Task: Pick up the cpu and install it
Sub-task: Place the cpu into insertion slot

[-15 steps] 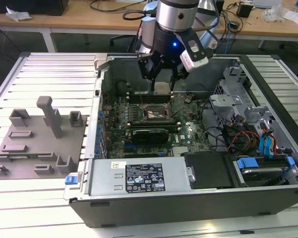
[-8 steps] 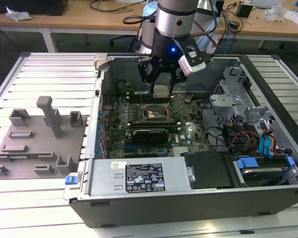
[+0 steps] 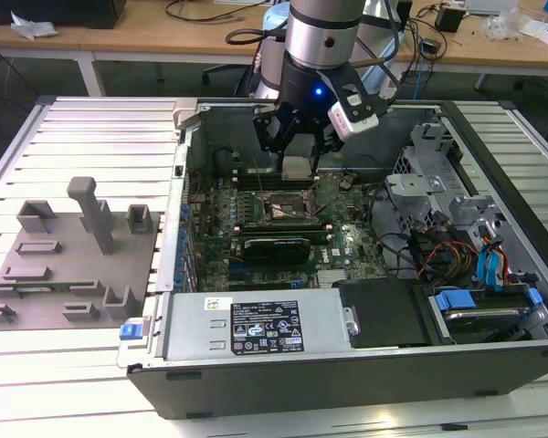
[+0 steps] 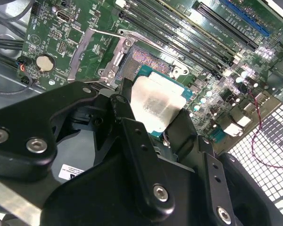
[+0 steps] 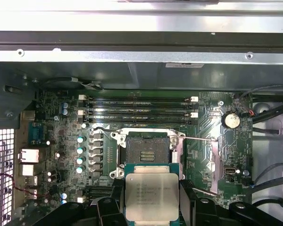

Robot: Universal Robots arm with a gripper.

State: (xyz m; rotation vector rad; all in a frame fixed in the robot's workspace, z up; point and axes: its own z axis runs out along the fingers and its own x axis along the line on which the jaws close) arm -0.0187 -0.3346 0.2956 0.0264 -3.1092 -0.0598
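The cpu point(image 5: 152, 197) was pinched by its edges in the gripper point(image 3: 297, 162), with the open socket point(image 5: 147, 150) near below (empty). Placement was judged in hand, and square alignment called for.

The case point(image 3: 256, 333) lies open on the bench point(image 3: 82, 128), with a plate of blocks point(image 3: 73, 265) beside it on the exterior view's left. Inside the case the board point(image 3: 256, 233) lies flat, with drive bays point(image 3: 475, 265) on that view's right. The gripper point(image 3: 295, 157) hangs over the board, holding the cpu point(image 3: 295, 167) above the socket point(image 3: 290, 208) (apart from it, not seated).
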